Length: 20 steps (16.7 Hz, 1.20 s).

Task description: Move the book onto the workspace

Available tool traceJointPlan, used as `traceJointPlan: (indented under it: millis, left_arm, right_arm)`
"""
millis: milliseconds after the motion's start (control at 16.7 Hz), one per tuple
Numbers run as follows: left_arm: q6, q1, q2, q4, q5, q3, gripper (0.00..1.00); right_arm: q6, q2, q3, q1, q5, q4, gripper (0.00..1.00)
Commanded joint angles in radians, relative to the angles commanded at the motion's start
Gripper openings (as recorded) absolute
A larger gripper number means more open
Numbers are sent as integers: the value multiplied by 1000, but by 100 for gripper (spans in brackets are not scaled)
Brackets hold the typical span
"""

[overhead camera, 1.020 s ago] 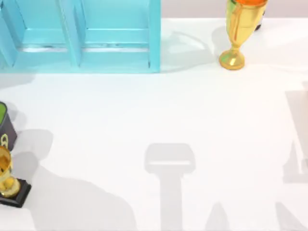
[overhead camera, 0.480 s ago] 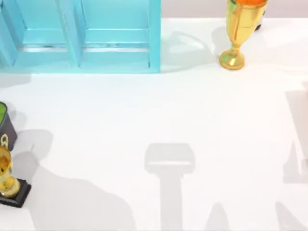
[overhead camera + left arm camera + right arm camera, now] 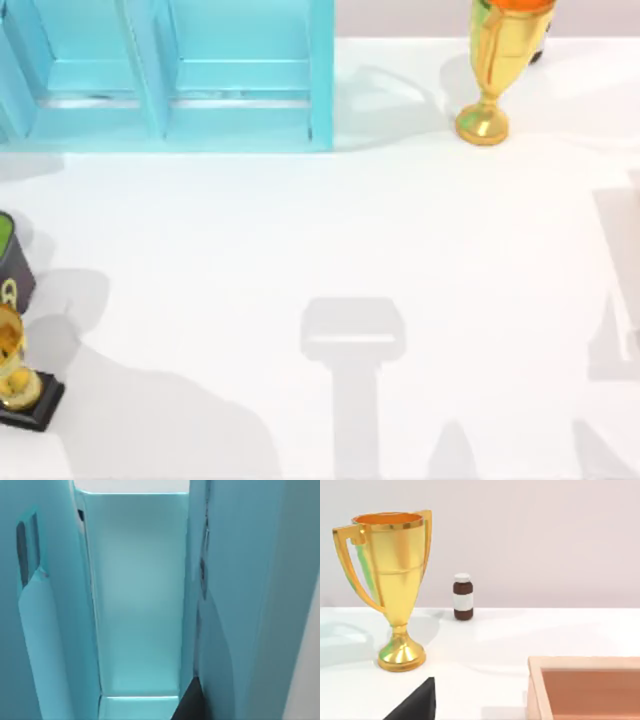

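The workspace (image 3: 330, 230) is the broad white tabletop, seen from above. The light blue shelf unit (image 3: 165, 75) stands at its back left. In the left wrist view, teal-blue walls of the shelf unit (image 3: 135, 590) surround the camera closely, and I cannot tell the book apart from them. A dark part of my left gripper (image 3: 189, 704) shows at that view's edge, inside the shelf. A dark part of my right gripper (image 3: 415, 702) shows low in the right wrist view, in front of the gold trophy (image 3: 395, 585).
The gold trophy (image 3: 495, 65) stands at the back right, with a small brown bottle (image 3: 463, 596) behind it. A wooden tray (image 3: 585, 685) lies near the right gripper. At the left edge stand a small gold trophy on a black base (image 3: 20, 385) and a dark object (image 3: 12, 260).
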<state>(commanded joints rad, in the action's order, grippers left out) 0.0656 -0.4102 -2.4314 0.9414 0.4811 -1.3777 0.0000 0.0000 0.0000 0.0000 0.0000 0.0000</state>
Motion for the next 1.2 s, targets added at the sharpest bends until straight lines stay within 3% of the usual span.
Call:
traceJointPlan:
  millis: [720, 960, 1200]
  left_arm:
    - [0, 1, 39, -35, 13, 31, 0]
    - [10, -37, 234, -167, 83, 147, 0]
    - [29, -115, 578, -330, 181, 285, 0]
  right_arm:
    - [0, 0, 0, 0, 0, 0, 100]
    - [0, 0, 0, 0, 0, 0, 100]
    - [0, 0, 0, 0, 0, 0, 100]
